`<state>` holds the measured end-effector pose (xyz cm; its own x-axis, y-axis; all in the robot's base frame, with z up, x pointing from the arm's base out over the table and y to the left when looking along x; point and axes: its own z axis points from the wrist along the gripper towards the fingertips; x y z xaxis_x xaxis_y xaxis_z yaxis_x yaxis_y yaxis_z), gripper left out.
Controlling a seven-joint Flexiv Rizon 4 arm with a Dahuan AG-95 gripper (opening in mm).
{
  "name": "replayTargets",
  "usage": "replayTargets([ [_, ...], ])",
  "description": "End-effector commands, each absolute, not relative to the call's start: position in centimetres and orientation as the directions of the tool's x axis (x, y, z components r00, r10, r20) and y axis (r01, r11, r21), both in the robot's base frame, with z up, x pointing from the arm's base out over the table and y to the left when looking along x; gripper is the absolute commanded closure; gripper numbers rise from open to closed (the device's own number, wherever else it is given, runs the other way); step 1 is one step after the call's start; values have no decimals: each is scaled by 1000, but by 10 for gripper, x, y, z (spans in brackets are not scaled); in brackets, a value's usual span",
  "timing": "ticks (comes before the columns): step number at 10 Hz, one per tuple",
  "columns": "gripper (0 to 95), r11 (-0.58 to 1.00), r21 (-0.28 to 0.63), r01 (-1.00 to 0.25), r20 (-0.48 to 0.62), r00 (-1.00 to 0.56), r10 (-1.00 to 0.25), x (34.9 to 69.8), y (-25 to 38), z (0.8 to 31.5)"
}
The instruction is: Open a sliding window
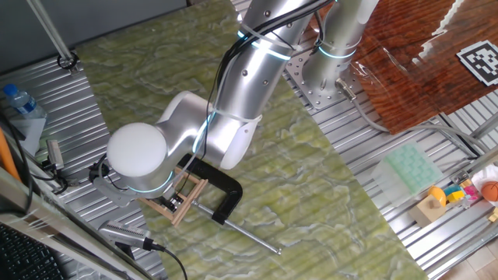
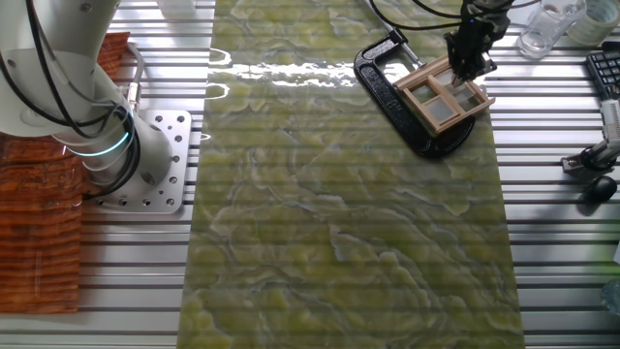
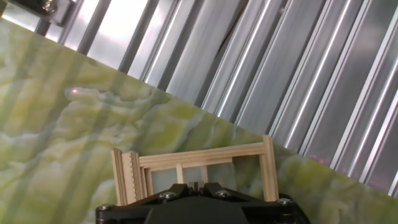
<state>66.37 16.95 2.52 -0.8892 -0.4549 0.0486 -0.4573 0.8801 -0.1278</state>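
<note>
The sliding window (image 2: 445, 98) is a small light-wood frame with greyish panes. It lies on the green marbled mat, held in a black C-clamp (image 2: 386, 89). It also shows in the one fixed view (image 1: 184, 199) under the arm's wrist, and in the hand view (image 3: 199, 159). My gripper (image 2: 466, 64) stands over the window's middle. In the hand view my gripper (image 3: 195, 185) has its two black fingers close together at the window's middle bar. I cannot tell whether they pinch any wood. In the one fixed view the gripper is partly hidden behind the wrist.
The clamp's steel screw rod (image 1: 247, 236) sticks out over the mat. A water bottle (image 1: 20, 100) and tools lie on the ribbed metal table. A green tray (image 1: 410, 168) and toys (image 1: 467, 191) lie at the side. The arm's base (image 2: 145, 160) is bolted beside the mat.
</note>
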Motion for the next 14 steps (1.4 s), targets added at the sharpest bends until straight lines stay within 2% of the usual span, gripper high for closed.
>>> replayTargets([
  [1,950,861,-117,-494,46,-869,-492,664,170,25],
  [14,950,865,-136,-484,39,-875,-483,664,171,23],
])
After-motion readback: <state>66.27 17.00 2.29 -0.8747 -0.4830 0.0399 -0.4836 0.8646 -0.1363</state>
